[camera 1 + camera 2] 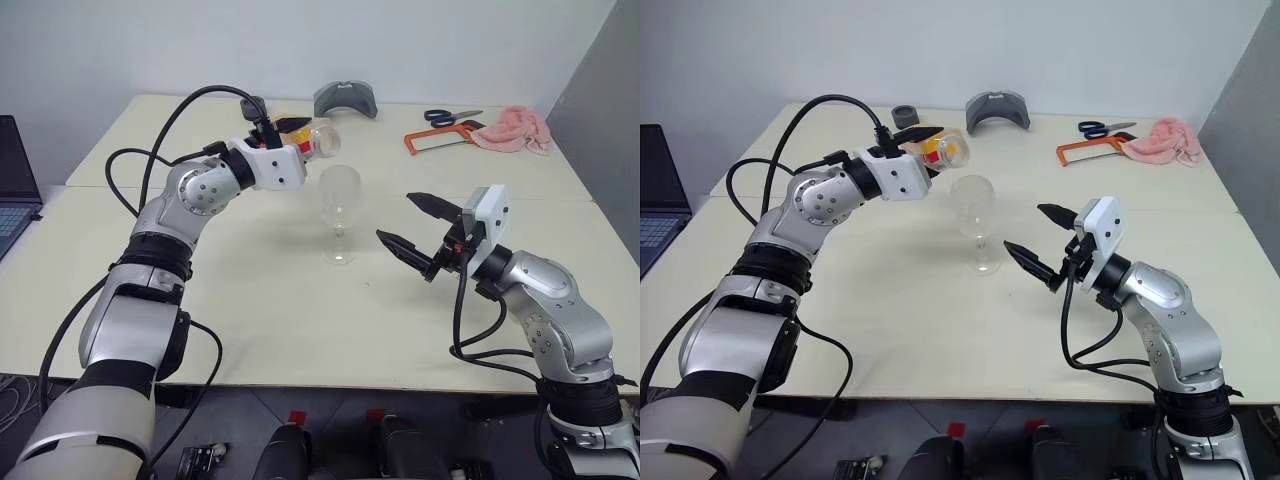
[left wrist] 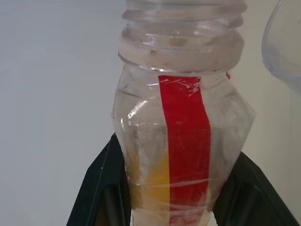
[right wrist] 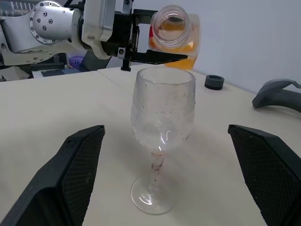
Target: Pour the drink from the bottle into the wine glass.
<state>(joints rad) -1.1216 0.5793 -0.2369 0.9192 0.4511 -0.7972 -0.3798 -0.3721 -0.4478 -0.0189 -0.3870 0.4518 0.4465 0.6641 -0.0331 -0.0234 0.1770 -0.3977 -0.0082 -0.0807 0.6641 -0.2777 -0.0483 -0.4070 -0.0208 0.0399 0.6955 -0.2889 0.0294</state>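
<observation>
- Pale table [image 1: 250, 330].
- Glass [image 1: 339, 212] stands upright mid-table.
- Far edge: scissors [image 1: 450, 116], orange saw [image 1: 440, 139], pink cloth [image 1: 515, 129], grey holder [image 1: 345, 99], dark ring [image 1: 904, 115].

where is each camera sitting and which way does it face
Left eye and right eye: on the head, looking down over the table, both arms and the glass.
Left wrist: along the left pincer, shut on the bottle.
Right wrist: between the open right pincer fingers, at the glass.
All four share the bottle.
</observation>
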